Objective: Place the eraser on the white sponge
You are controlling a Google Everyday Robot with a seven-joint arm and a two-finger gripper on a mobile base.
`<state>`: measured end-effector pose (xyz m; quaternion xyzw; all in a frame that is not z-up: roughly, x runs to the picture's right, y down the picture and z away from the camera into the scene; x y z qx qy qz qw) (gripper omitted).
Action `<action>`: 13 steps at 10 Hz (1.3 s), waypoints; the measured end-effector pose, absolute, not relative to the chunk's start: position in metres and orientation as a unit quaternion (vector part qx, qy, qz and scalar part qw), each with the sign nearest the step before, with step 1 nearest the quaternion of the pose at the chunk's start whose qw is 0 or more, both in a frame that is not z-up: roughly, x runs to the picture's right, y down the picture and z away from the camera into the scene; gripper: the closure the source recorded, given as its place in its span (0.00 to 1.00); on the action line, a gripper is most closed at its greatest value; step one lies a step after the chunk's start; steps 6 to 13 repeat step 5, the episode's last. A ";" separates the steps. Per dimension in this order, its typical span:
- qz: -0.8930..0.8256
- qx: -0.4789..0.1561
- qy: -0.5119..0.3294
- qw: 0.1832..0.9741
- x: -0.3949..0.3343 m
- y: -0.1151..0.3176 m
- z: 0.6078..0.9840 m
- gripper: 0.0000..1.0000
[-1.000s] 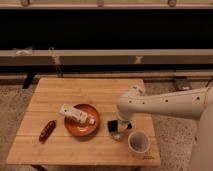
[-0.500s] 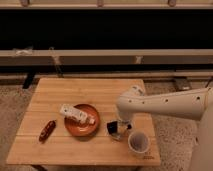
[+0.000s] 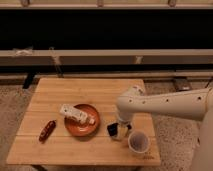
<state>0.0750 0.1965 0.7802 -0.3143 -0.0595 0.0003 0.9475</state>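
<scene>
My gripper (image 3: 119,129) hangs low over the wooden table (image 3: 60,150), at four o'clock from the round red plate (image 3: 75,129). The blocky black eraser (image 3: 112,129) sits against the soft white sponge (image 3: 121,134); finger spread: wide open. The fingers have opened wider since before.

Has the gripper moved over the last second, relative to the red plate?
No clear move. The gripper sits low over the table, between the red plate and the white cup, as before.

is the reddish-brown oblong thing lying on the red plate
No, the reddish-brown oblong item lies on the bare wooden table left of the red plate, far from the gripper.
</scene>
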 end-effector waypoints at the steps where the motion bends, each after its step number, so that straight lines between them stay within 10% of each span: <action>1: 0.000 -0.305 -0.060 0.950 0.074 0.188 0.775 0.20; 13: -0.005 -0.295 -0.060 0.954 0.072 0.176 0.769 0.20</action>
